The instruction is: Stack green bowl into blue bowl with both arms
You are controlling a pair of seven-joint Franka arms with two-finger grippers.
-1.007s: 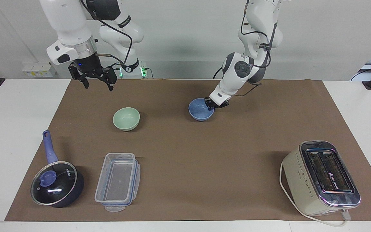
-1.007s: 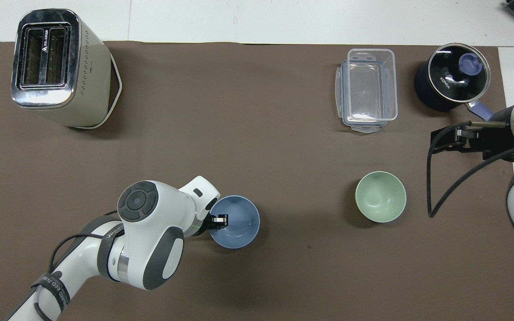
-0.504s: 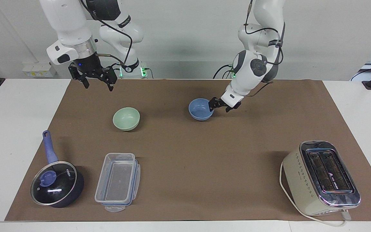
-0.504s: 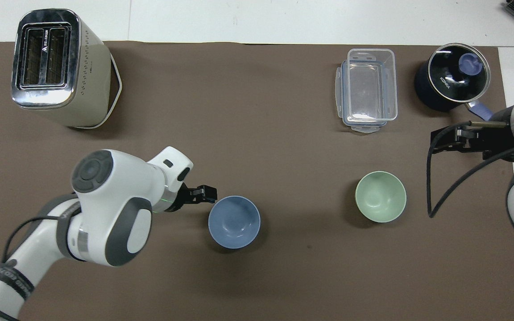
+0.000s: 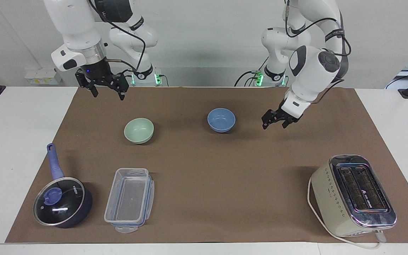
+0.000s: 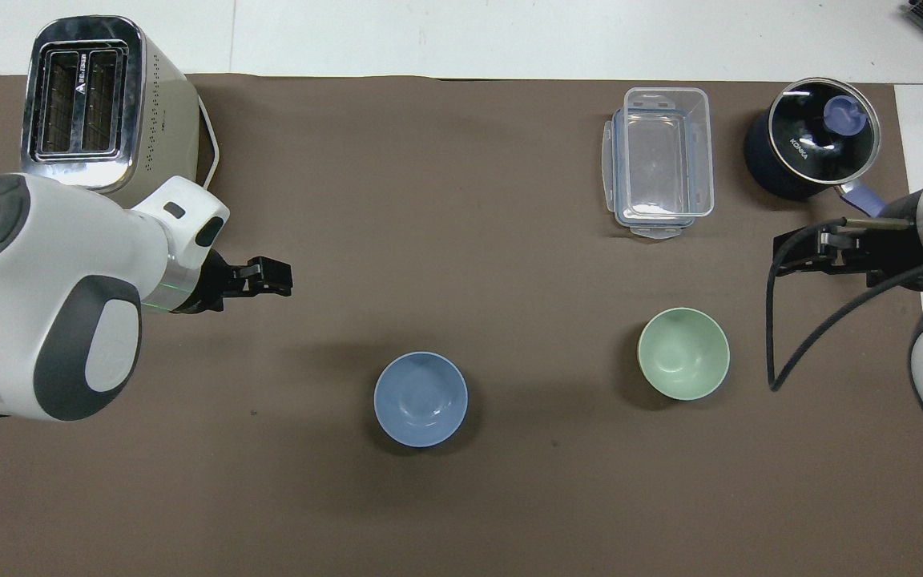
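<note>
The blue bowl point(image 5: 221, 119) point(image 6: 421, 398) sits upright and empty near the middle of the brown mat. The green bowl point(image 5: 139, 130) point(image 6: 683, 353) sits upright and empty beside it, toward the right arm's end. The two bowls are well apart. My left gripper point(image 5: 275, 124) point(image 6: 285, 276) is open and empty, raised well over bare mat between the blue bowl and the toaster, clear of the bowl. My right gripper point(image 5: 107, 94) point(image 6: 782, 258) is open and empty, raised over the mat at the right arm's end, apart from the green bowl, and waits.
A cream toaster point(image 5: 354, 194) point(image 6: 101, 120) stands at the left arm's end, farther from the robots. A clear lidless food box point(image 5: 129, 200) point(image 6: 662, 160) and a dark blue lidded saucepan point(image 5: 62, 202) point(image 6: 814, 136) stand farther out than the green bowl.
My left gripper let go of the blue bowl's rim and drew away toward the left arm's end, rising clearly. The blue bowl stays in place. The right arm has not moved.
</note>
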